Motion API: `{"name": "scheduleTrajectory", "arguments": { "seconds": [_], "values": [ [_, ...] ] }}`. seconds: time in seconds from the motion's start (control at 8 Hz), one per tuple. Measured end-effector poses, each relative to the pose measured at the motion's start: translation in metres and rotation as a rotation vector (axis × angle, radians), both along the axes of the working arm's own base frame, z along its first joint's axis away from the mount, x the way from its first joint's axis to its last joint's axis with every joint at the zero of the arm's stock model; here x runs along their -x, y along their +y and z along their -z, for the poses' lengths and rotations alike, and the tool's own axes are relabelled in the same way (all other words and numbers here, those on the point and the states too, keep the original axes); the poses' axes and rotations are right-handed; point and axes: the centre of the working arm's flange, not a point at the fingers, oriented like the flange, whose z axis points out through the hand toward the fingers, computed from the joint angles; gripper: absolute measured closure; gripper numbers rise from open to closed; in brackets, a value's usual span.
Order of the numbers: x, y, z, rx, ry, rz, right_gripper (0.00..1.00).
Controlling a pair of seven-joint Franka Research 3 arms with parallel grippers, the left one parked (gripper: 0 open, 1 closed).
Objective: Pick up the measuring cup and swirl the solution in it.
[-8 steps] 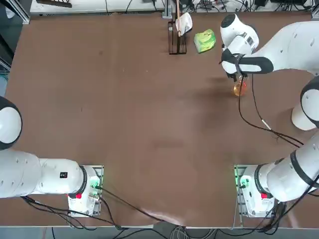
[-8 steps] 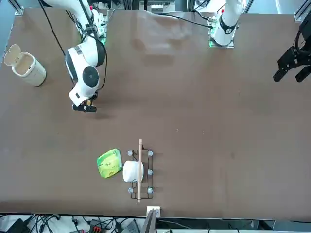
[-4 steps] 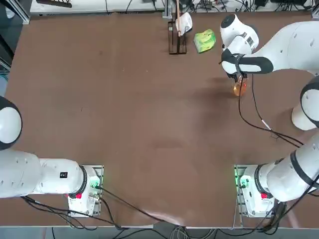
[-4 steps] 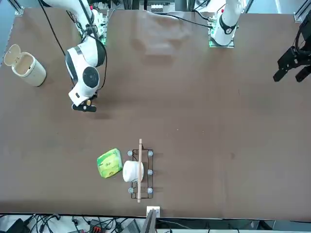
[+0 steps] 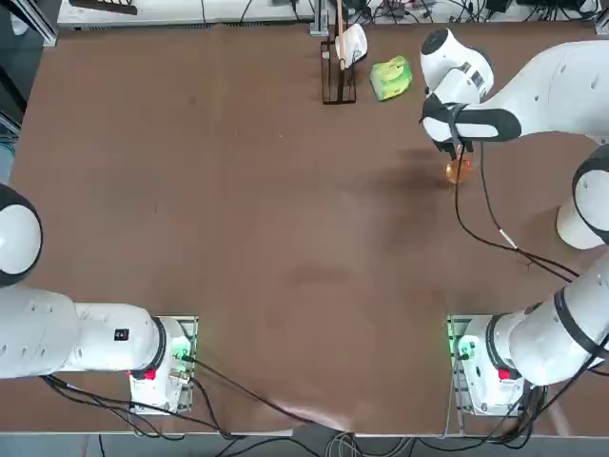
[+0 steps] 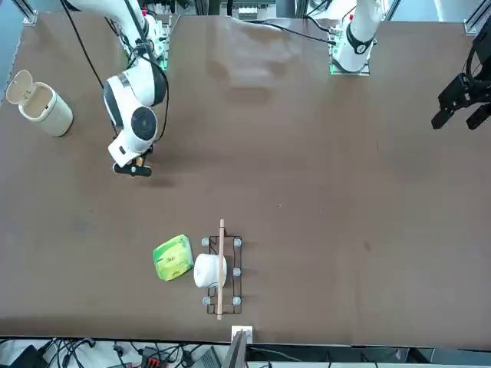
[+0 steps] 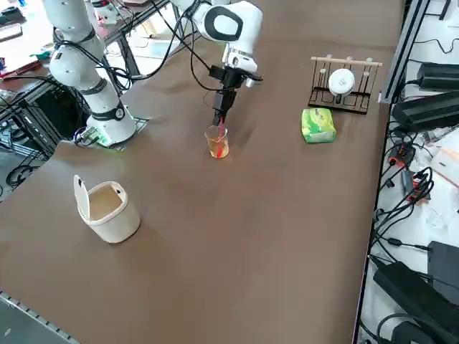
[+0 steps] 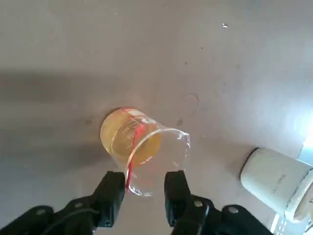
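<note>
The measuring cup [image 8: 146, 147] is a small clear glass vessel standing on the brown table [image 5: 285, 238], with the orange solution [image 8: 129, 139] in its bottom. In the right side view the measuring cup [image 7: 217, 143] sits directly under my right gripper [image 7: 220, 120], which points down at a slant at its rim. In the wrist view the right gripper [image 8: 145, 188] has its two black fingers [image 8: 115, 188] apart, with the near edge of the rim between them. I cannot tell whether they touch the glass. From overhead the measuring cup [image 5: 458, 170] shows just below the right gripper [image 5: 455, 150]. The front view hides the cup behind the gripper [image 6: 134, 169].
A white lidded cup [image 7: 107, 208] stands near the table's right edge. A yellow-green packet [image 5: 391, 76] and a black wire rack [image 5: 338, 67] holding a white roll sit at the far side. A black cable [image 5: 476, 214] trails from the wrist across the table.
The right arm stays in place over the cup. Its fingers have drawn closer together around the rim.
</note>
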Motion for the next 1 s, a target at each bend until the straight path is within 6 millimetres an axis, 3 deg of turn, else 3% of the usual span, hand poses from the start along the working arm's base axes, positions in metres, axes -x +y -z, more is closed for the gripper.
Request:
{"name": "scheduleTrajectory", "arguments": {
  "seconds": [1.0],
  "values": [
    [-0.0036, 0.007, 0.0017, 0.0, -0.005, -0.006, 0.54]
  ]
}}
